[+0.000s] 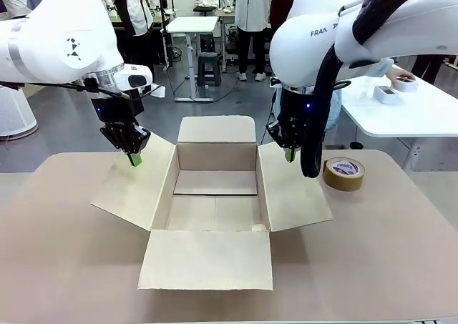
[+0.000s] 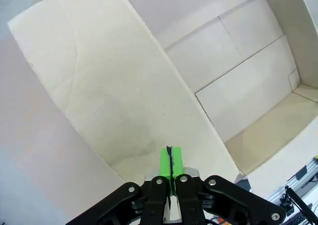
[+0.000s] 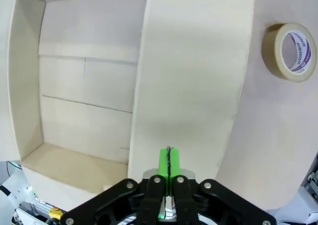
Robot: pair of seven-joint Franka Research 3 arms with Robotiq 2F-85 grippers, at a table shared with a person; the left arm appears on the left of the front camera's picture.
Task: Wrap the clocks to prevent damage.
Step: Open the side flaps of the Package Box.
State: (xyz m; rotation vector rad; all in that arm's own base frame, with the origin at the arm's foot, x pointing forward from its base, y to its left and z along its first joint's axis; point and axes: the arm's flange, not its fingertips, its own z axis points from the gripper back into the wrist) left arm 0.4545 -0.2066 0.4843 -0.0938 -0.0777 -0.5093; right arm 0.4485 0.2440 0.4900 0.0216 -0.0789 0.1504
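— Where are the clocks lying?

— I cannot tell. The cardboard box [image 1: 217,156] is sitting open at the middle of the table [image 1: 71,267], with its four flaps spreading outward onto the surface.

— What are the arms doing?

— The left gripper [image 1: 135,159] is hanging over the left flap [image 1: 132,195], near that flap's far edge, and its green pads are pressing flat against each other. The right gripper [image 1: 289,154] is hanging over the far end of the right flap [image 1: 293,195], its jaws pressing together in the same way.

— Are they touching the cardboard?

— I cannot tell.

— Is anything lying farther out?

— A brown tape roll [image 1: 343,173] is lying flat toward the table's right edge, just past the right flap and apart from it.
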